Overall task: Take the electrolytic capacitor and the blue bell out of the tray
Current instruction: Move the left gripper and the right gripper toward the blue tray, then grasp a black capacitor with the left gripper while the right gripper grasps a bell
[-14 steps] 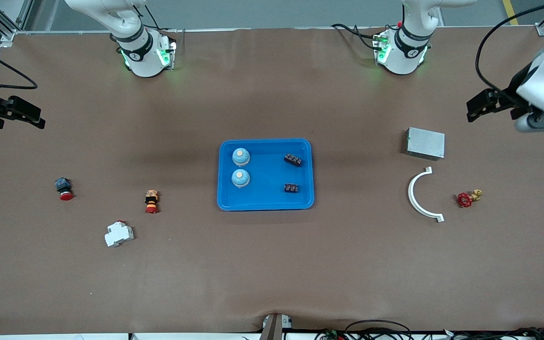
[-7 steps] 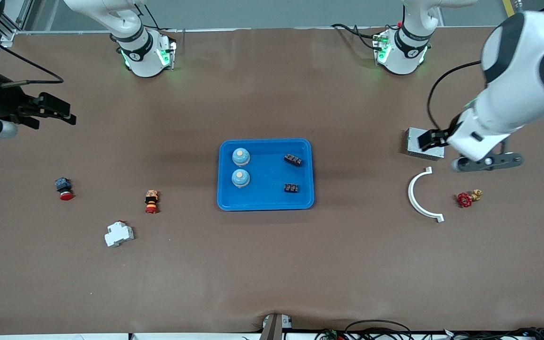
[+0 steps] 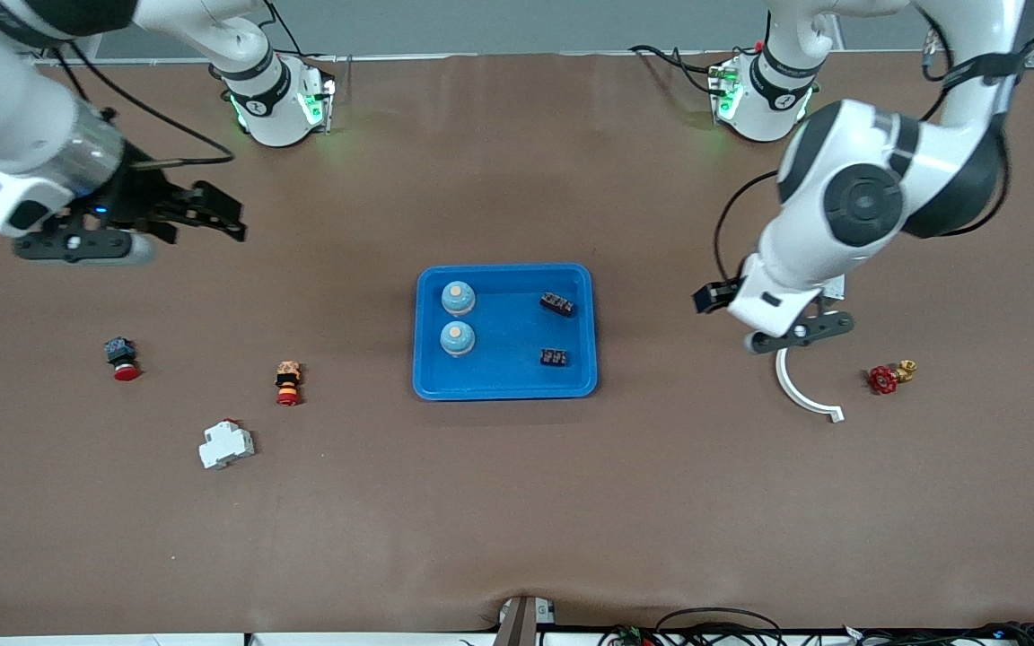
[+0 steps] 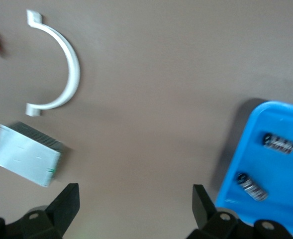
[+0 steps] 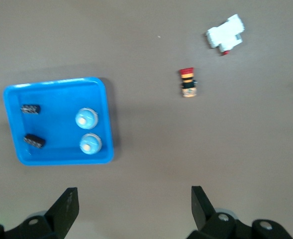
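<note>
A blue tray (image 3: 508, 381) in the middle of the table holds two light-blue dome bells (image 3: 458, 298) (image 3: 457, 338) and two small black capacitors (image 3: 556, 304) (image 3: 554, 358). My left gripper (image 3: 705, 299) is open and empty, up over bare table between the tray and the white arc. Its wrist view shows its gripper (image 4: 135, 199), the tray's edge (image 4: 236, 164) and both capacitors (image 4: 278, 143) (image 4: 250, 185). My right gripper (image 3: 221, 215) is open and empty, over bare table toward the right arm's end. Its wrist view shows its gripper (image 5: 134, 201), the tray (image 5: 56, 124) and the bells (image 5: 85, 118) (image 5: 90, 143).
Toward the right arm's end lie a red pushbutton (image 3: 122, 359), an orange-and-red button (image 3: 288, 383) and a white breaker (image 3: 226, 444). Toward the left arm's end lie a white curved piece (image 3: 800, 390), a red valve (image 3: 885, 379) and a grey box (image 4: 27, 160), mostly hidden in the front view.
Both arms have swung in from the table's ends toward the tray. The left gripper passed over the grey box. Nothing on the table has moved.
</note>
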Motion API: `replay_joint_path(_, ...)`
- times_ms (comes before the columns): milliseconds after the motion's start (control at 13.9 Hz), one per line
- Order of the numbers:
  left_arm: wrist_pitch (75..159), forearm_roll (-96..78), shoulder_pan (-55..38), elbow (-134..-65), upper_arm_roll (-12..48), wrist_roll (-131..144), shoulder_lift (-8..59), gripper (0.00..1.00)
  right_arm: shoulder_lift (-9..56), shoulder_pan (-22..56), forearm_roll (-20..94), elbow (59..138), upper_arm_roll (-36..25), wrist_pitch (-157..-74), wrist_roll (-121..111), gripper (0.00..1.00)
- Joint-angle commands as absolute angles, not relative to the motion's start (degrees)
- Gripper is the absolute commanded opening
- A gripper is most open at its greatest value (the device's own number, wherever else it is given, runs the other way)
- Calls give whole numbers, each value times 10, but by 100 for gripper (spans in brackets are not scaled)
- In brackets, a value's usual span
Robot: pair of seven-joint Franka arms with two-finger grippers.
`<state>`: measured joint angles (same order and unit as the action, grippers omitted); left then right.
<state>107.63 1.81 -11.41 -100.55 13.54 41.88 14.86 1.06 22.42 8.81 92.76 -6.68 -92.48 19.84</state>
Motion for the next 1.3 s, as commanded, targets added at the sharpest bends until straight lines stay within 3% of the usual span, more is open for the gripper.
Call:
replay_joint_path(0, 1123, 25, -150, -998, 136, 526, 192, 100, 26, 292, 88, 927, -74, -963, 301, 100)
replay_joint_path(577, 1214, 25, -223, -995, 136, 714, 274, 100, 135, 402, 80, 913, -73, -1050, 385, 100)
replay_joint_path(866, 1225, 25, -248, -995, 136, 767, 293, 100, 170, 462, -25, 914, -73, -1070, 388, 100)
replay_joint_path(1227, 1287, 25, -276, -995, 134, 839, 332, 100, 183, 458, -12, 917, -72, -1096, 375, 100)
